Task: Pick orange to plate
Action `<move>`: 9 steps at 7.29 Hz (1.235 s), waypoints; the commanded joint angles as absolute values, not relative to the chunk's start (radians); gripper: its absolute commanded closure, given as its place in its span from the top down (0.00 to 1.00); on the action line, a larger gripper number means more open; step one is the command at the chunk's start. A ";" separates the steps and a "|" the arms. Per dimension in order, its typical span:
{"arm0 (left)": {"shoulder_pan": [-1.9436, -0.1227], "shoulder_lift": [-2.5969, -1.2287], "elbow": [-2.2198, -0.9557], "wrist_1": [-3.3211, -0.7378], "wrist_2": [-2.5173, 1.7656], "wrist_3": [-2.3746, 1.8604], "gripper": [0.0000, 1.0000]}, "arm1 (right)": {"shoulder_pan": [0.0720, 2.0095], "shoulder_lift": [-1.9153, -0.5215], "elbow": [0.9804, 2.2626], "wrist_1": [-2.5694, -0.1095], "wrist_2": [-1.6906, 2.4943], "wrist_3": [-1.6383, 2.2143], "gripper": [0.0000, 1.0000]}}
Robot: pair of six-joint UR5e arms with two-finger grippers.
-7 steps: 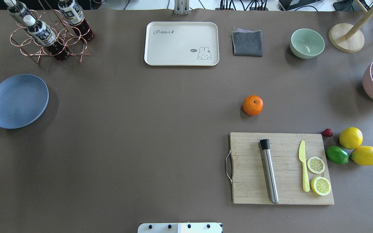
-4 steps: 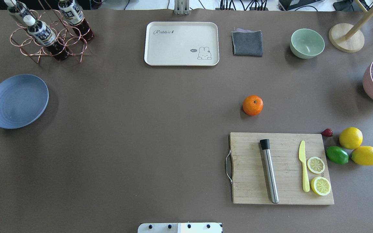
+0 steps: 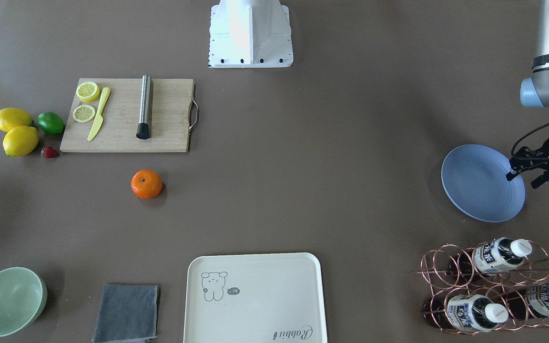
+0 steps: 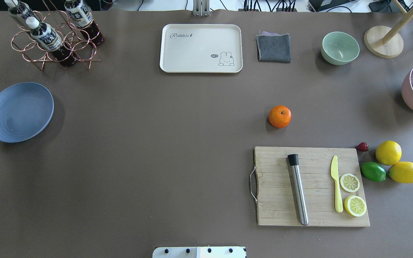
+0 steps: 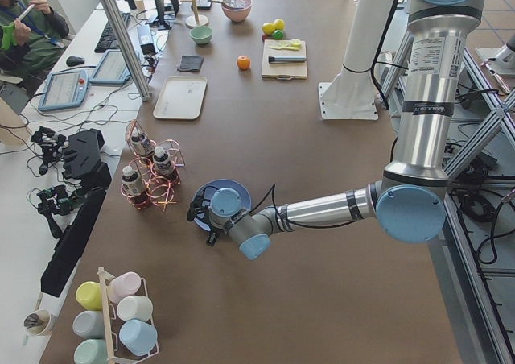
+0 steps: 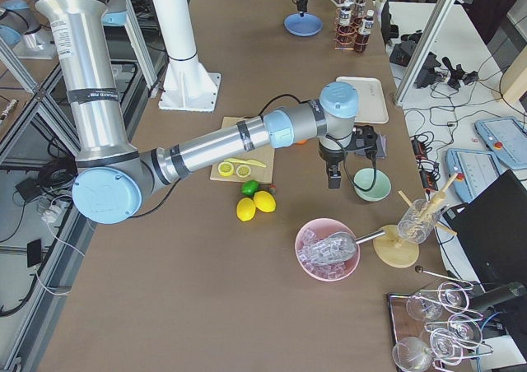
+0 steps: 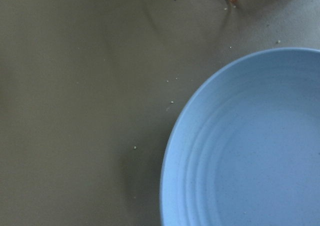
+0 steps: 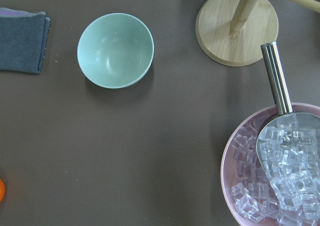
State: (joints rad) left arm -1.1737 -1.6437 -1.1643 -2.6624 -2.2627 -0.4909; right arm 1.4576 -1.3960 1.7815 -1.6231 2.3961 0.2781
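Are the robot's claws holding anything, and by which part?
Nothing seems held. The left gripper is open and empty at the plate's edge; the orange lies alone on the table. The right gripper is open and empty too.

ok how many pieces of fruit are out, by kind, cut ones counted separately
orange: 1
whole lemons: 2
lemon slices: 2
lime: 1
strawberry: 1
total: 7

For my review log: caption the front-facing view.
Orange rests beside the cutting board; left pincer open at the far plate.
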 commanded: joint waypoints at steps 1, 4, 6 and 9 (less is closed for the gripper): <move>-1.170 -1.644 -1.158 -2.663 -2.263 -0.491 0.53 | 1.454 -1.396 1.783 -1.624 2.396 0.279 1.00; -1.170 -1.657 -1.161 -2.665 -2.255 -0.489 0.00 | 1.456 -1.396 1.790 -1.624 2.396 0.288 1.00; -1.170 -1.689 -1.158 -2.654 -2.256 -0.561 0.00 | 1.454 -1.393 1.792 -1.623 2.398 0.302 1.00; -1.212 -1.745 -1.176 -2.571 -2.406 -0.592 0.00 | 1.456 -1.391 1.792 -1.624 2.398 0.305 1.00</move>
State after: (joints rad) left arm -1.1845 -1.7186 -1.1675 -2.6116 -2.3233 -0.5858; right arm 1.4551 -1.3920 1.7916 -1.6243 2.3976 0.3040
